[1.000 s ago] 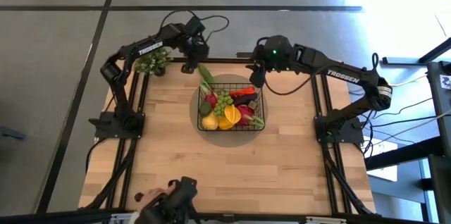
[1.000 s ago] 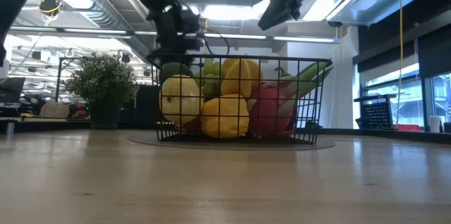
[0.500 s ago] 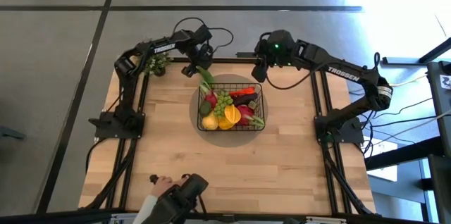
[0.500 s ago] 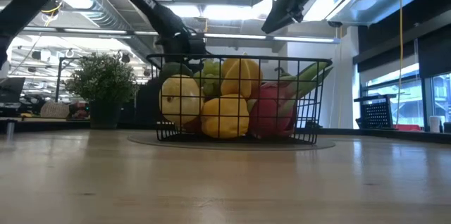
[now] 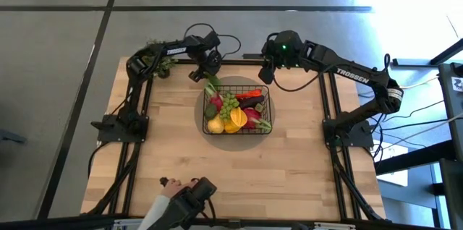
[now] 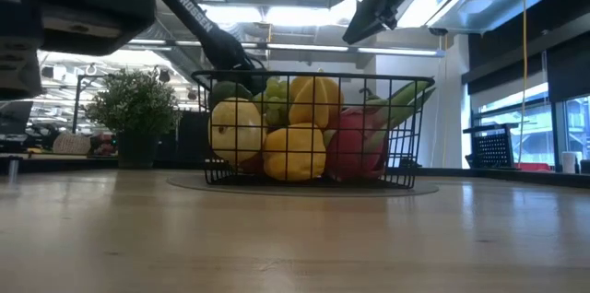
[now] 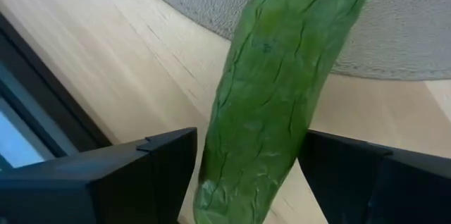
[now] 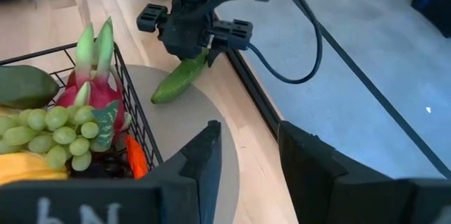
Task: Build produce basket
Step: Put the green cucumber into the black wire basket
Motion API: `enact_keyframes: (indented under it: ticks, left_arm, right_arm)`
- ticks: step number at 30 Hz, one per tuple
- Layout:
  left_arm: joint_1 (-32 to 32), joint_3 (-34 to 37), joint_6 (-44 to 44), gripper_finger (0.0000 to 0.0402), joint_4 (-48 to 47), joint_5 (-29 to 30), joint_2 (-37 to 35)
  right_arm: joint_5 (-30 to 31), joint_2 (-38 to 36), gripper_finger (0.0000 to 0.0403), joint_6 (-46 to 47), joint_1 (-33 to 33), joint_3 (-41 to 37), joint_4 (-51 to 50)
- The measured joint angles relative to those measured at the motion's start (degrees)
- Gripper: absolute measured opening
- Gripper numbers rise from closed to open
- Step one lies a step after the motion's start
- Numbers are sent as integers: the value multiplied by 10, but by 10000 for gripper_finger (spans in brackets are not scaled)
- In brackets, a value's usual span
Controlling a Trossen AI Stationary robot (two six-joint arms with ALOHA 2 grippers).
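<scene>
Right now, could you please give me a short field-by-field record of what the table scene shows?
left gripper: part open around the cucumber, just outside the basket's far rim
right gripper: open, empty, raised beside the basket's far right corner
basket: on a round mat, holding grapes, a dragon fruit and yellow produce
plant: far left corner

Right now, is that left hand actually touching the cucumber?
Not gripping it yet. In the left wrist view the cucumber sits between the left hand's two dark fingers, with a gap at the left finger.
</scene>
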State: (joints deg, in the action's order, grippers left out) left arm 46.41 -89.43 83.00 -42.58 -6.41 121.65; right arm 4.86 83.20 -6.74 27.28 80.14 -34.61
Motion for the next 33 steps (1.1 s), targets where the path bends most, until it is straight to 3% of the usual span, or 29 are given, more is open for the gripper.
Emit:
enact_keyframes:
  ticks: [5, 14, 20, 27, 33]
  left_arm:
    - [0, 0, -52, 229, 0, -2, 2]
    - [-1, 0, -252, 228, -1, -3, 2]
    - [-1, 0, -241, 221, 0, 6, 2]
    - [-8, 0, -228, 168, -2, 22, 2]
    - [-30, -1, -273, 110, -4, 84, 1]
  right_arm:
    - [0, 0, 131, 0, 0, 0, 0]
    - [1, 0, 131, 2, 0, 0, 0]
    - [1, 0, 131, 2, 0, 0, 0]
    - [1, 0, 131, 4, 0, 0, 0]
    - [1, 0, 131, 4, 0, 0, -2]
